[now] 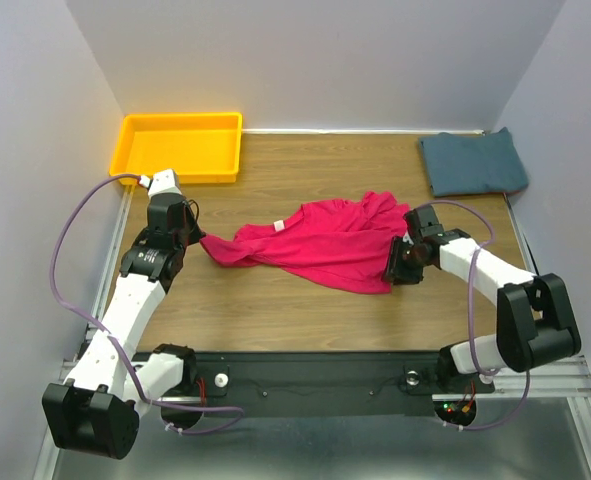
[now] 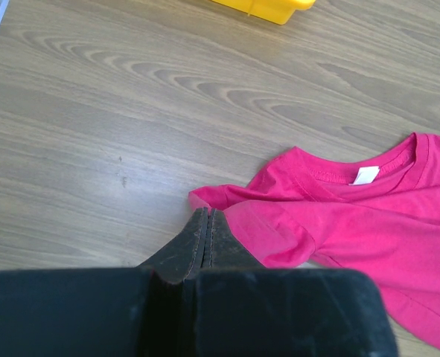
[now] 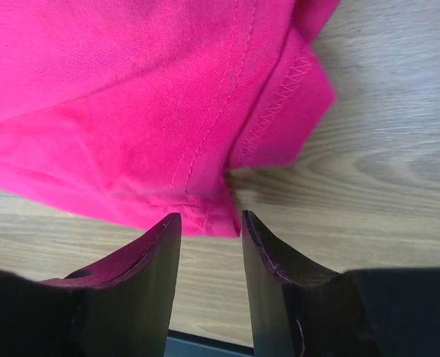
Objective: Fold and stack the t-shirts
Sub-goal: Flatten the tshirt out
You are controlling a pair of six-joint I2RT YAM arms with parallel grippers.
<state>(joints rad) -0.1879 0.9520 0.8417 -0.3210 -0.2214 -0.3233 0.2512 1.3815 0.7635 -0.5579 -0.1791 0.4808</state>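
Begin at the near right: note the right fingers (image 3: 175, 223) parted and grasping nothing, with the stitched hem corner of the crimson-pink t-shirt (image 1: 315, 245) lying right at the tips, flat on the tabletop (image 1: 275, 315). Push in a touch to seat the doubled hem well between the tips, then close. Avoid nipping only the outermost edge, a bite likely to slip under tension. Stay low, skimming the wood rather than digging into it.

Across on the left, note the left fingers (image 2: 207, 219) clenched tight, seemingly pinching the edge of a short sleeve; cannot tell the amount of cloth inside that pinch. Do not loosen it. With both ends held, draw them apart gently and evenly, lift slightly and lay the crumpled body out flat before making any fold. Mind the bunched middle and smooth it first, to guard against a crooked fold. Pull no harder than needed, for fear of tugging the sleeve free.

Farther back, aim the finished fold for the teal-blue t-shirt (image 1: 472, 162), already a folded rectangle at the far right corner, well apart from the pink one. Leave the yellow tray (image 1: 215, 165) at the far left alone
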